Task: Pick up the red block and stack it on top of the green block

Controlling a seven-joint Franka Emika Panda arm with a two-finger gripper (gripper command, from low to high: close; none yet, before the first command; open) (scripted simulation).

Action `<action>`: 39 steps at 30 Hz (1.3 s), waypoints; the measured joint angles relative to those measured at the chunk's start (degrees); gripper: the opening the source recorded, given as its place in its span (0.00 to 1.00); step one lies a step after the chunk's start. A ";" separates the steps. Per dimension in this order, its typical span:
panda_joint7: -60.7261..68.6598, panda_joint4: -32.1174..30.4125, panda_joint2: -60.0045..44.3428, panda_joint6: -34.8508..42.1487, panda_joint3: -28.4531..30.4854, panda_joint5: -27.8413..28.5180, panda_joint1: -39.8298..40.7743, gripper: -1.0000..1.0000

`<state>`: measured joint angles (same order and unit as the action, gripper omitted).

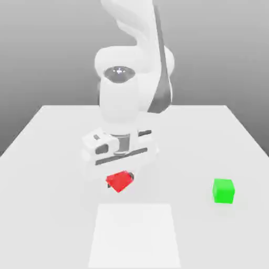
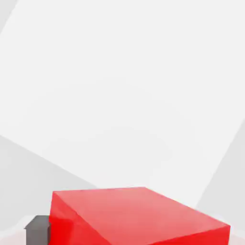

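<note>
Background: a plain grey wall, darker toward the tabletop's far edge. Surface: one pale grey tabletop (image 1: 199, 142), spreading below and around the jaws. Set on it, one white square panel (image 1: 134, 236), plain, nearer the exterior view's camera than the jaws; its edges also run slantwise across the hand view.

Arm: one, white with dark grey trim (image 1: 120, 100), reaching down to the hand from above and behind the jaws. Hand body white, with dark slots, directly above the jaws and slightly slanted in the exterior view.

Gripper (image 1: 120, 180): one, two-fingered, its jaws clamped on the red block. A dark fingertip (image 2: 38, 230) lies against one side of the block in the hand view.

Red block (image 1: 119, 182): one small cube, bright red, plain faces. Location: between the jaws, directly beneath the hand. Attitude: tilted, one corner lowest in the exterior view. Its height over the tabletop cannot be told exactly.

Green block (image 1: 224, 191): one small cube, bright green, plain faces. Location: on the tabletop, well apart from the jaws, toward the exterior view's right. Attitude: upright, sitting flat; top face bare.
</note>
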<state>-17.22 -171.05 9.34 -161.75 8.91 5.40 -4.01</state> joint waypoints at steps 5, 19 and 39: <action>-11.76 2.07 0.70 2.35 -6.93 -3.77 -5.79 0.00; -48.02 8.38 0.66 8.56 -27.82 -12.44 -21.85 0.00; -60.97 9.46 -14.13 -4.36 -28.29 1.87 -20.18 1.00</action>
<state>-78.20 -161.59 -4.78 -166.10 -19.38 7.27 -24.20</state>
